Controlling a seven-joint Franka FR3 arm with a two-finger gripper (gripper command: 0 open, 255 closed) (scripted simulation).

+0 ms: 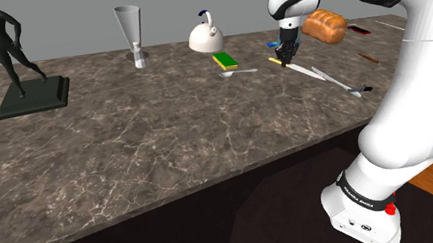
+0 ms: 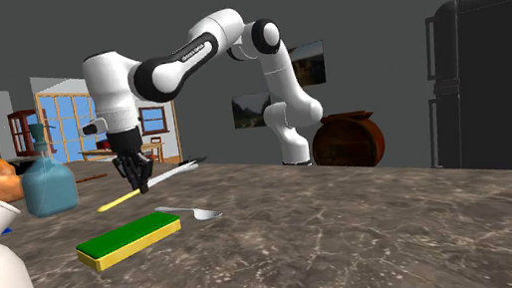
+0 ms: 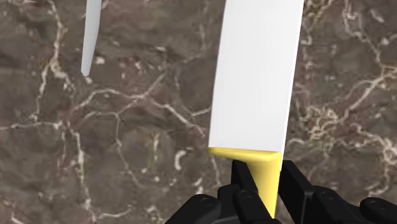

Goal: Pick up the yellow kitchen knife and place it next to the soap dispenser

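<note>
Fingers [image 3: 296,186] clasp yellow-handled knife [image 3: 254,83] (blue bottle's [image 2: 48,186] contents unseen).

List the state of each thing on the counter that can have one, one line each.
gripper: shut on the knife's yellow handle.
knife: held, apparently still resting on the counter.
soap dispenser: upright.
sponge: lying flat.
spoon: lying flat.
kettle: upright.
statue: upright.

I am reading nothing here: the tiny lettering on the arm [image 2: 194,50] (forearm, base) is proving illegible.
</note>
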